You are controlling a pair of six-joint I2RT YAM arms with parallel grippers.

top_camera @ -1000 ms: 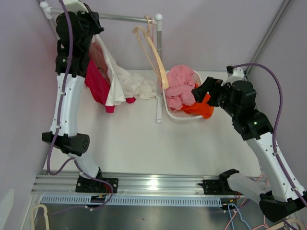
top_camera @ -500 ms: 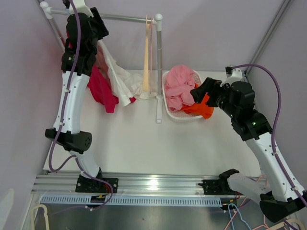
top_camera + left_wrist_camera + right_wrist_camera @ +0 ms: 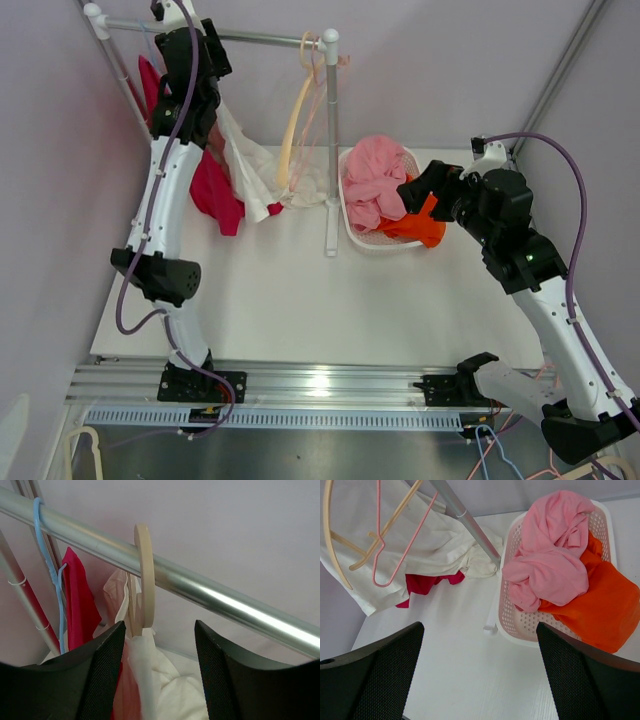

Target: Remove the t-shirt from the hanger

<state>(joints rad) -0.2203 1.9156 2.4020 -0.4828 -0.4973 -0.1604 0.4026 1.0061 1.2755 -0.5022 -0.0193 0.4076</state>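
The left arm [image 3: 165,195] partly hid the white t-shirt [image 3: 252,168], the left end effector [image 3: 159,675] stood open and empty near the rail [image 3: 225,599], and the right end effector [image 3: 480,630] gaped wide, also empty.

Top camera overlooks the whole table [image 3: 300,300]; left wrist sits close beneath the rail [image 3: 225,600]; right wrist shares the basket [image 3: 517,625].

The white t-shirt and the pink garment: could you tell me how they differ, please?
The white t-shirt hangs from a cream hanger on the rail; the pink garment lies crumpled in the white basket. The white t-shirt hangs beside a red garment; the pink garment rests against an orange garment. Both are soft, rumpled cloth.
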